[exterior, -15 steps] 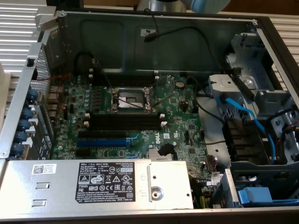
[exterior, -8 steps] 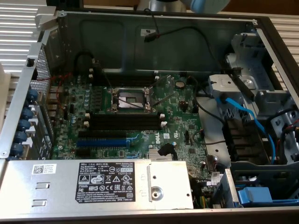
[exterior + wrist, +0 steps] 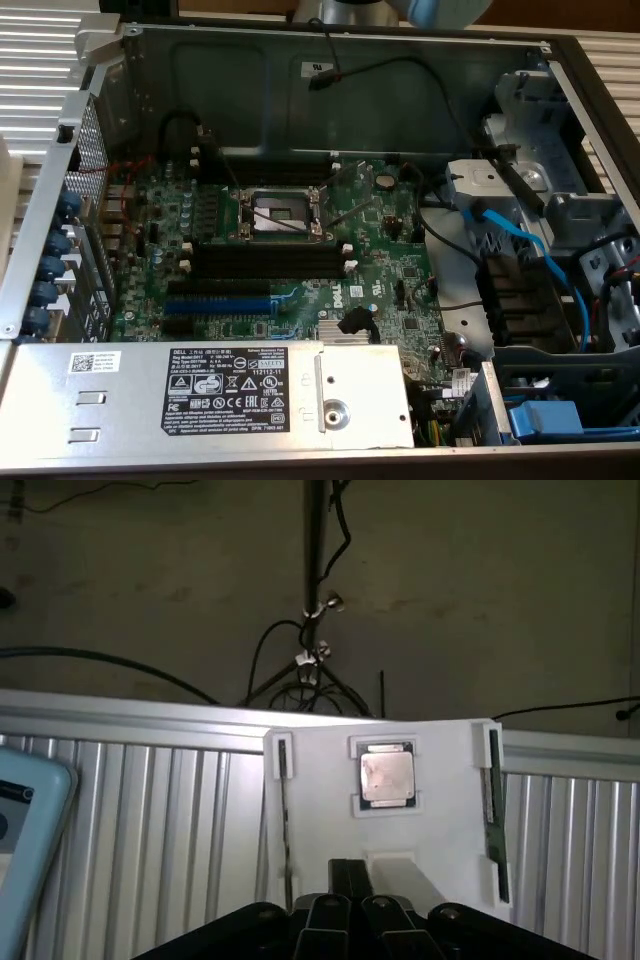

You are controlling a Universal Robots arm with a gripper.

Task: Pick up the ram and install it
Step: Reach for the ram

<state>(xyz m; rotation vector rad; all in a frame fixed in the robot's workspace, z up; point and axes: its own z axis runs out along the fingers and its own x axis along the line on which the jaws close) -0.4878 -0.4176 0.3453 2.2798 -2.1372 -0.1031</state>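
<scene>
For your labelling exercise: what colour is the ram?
Dark green; the ram shows best in the wrist view.

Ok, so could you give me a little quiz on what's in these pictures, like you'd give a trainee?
1. True or false: the ram sits in a slot at the edge of the white holder.
2. What lies in the middle of the white holder? A) a fan B) a processor chip C) a screwdriver
3. Fill in: on the motherboard in the exterior view, one long slot stands out from the black ones because it is coloured ____.

Key: 1 true; 2 B; 3 blue.
</scene>
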